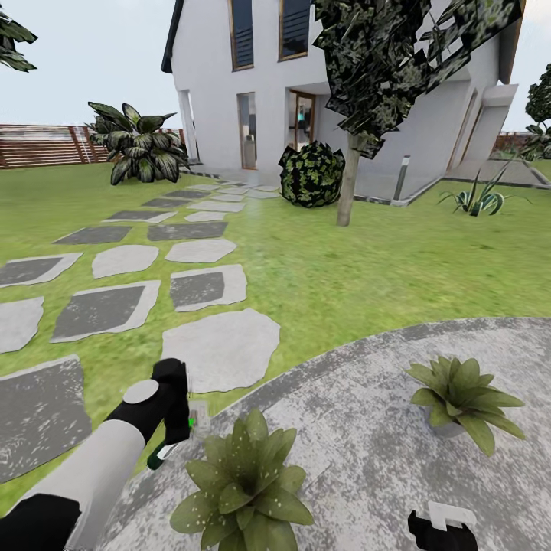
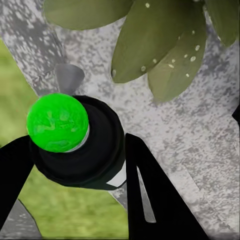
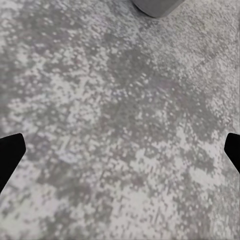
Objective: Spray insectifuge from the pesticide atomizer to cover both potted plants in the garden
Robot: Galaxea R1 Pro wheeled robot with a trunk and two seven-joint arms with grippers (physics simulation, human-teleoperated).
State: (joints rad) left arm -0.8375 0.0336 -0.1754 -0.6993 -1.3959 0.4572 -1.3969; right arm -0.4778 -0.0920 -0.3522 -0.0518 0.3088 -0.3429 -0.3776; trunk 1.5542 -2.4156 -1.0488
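Note:
My left gripper [image 1: 176,436] is shut on the pesticide atomizer [image 1: 162,457], a small dark bottle held over the edge of the round grey patio [image 1: 367,451]. In the left wrist view the atomizer [image 2: 80,150] shows a black top with a bright green ball, clamped between the black fingers [image 2: 150,195]. It is beside the leaves of the near potted plant [image 2: 160,45]. That potted plant [image 1: 243,486] sits just right of the bottle. The second potted plant [image 1: 463,398] stands farther right on the patio. My right gripper [image 1: 442,528] hangs open low over bare paving, with a grey pot [image 3: 155,5] ahead of it.
Grey stepping stones [image 1: 218,348] cross the lawn toward a white house [image 1: 337,84]. A round bush [image 1: 311,174] and a thin tree trunk [image 1: 348,184] stand mid-lawn. A big shrub [image 1: 138,145] and brown fence [image 1: 46,145] lie far left, a spiky grass clump [image 1: 478,200] far right.

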